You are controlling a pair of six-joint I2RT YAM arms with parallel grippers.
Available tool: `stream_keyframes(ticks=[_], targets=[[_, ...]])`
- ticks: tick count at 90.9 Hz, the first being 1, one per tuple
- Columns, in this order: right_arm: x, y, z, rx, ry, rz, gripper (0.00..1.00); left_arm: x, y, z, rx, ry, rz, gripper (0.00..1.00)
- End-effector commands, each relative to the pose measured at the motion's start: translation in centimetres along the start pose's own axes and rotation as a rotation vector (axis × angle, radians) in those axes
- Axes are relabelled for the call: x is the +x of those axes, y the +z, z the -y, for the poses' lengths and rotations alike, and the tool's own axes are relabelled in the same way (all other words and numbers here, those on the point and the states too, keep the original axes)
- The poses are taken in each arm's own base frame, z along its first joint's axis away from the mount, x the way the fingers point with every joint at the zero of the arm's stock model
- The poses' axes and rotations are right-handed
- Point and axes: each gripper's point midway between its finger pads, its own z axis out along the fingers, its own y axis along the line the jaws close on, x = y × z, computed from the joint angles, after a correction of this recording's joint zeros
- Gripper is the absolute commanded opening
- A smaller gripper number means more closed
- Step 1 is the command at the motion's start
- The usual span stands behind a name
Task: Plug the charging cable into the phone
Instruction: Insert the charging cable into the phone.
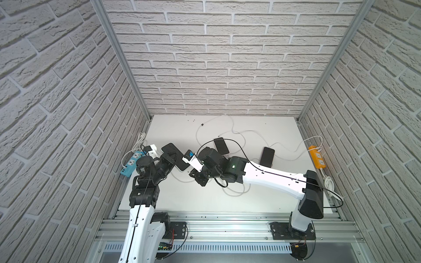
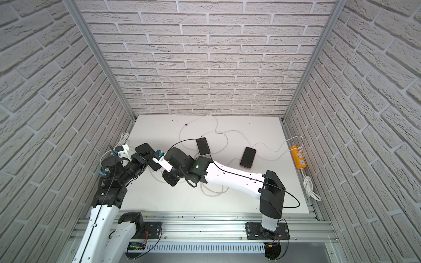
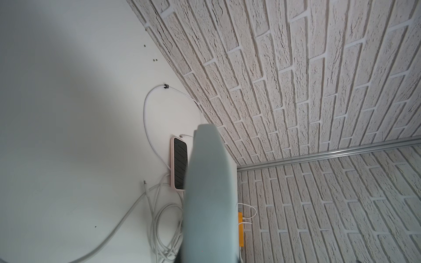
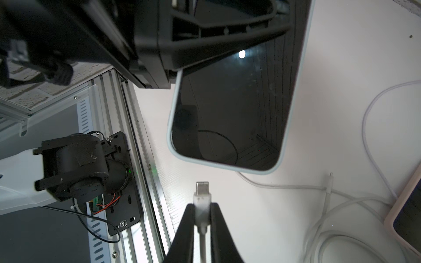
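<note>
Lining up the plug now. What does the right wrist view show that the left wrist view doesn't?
Only right wrist: the plug pinched in the right gripper, pointing at the end of the phone with a gap between, and the left gripper clamped on that phone. Only left wrist: the orange power strip and a black cable clip. Both: the phone, the pink phone and loose white cables.

White arm links [image 1: 271,182]; black joint housings [image 1: 313,198]; thin black cable [image 1: 280,175]; green light [image 1: 232,167]; red wires at base [image 4: 108,203].
</note>
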Motion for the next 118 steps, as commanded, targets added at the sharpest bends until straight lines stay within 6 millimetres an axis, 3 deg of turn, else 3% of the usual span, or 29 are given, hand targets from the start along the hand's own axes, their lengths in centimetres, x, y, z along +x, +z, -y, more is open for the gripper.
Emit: stream_keyframes(ticks=[1, 54, 118], targets=[[-1.4, -0.1, -0.2, 0.001, 0.008, 0.032, 0.03, -0.9, -0.5, 2.4, 0.082, 0.038, 0.036, 0.0], [-1.7, -0.6, 1.3, 0.026, 0.039, 0.041, 0.03, -0.4, -0.7, 2.1, 0.08, 0.04, 0.027, 0.0], [-2.1, -1.0, 1.0, 0.001, 0.062, 0.048, 0.03, 0.1, -0.5, 1.1, 0.053, 0.038, 0.014, 0.0]])
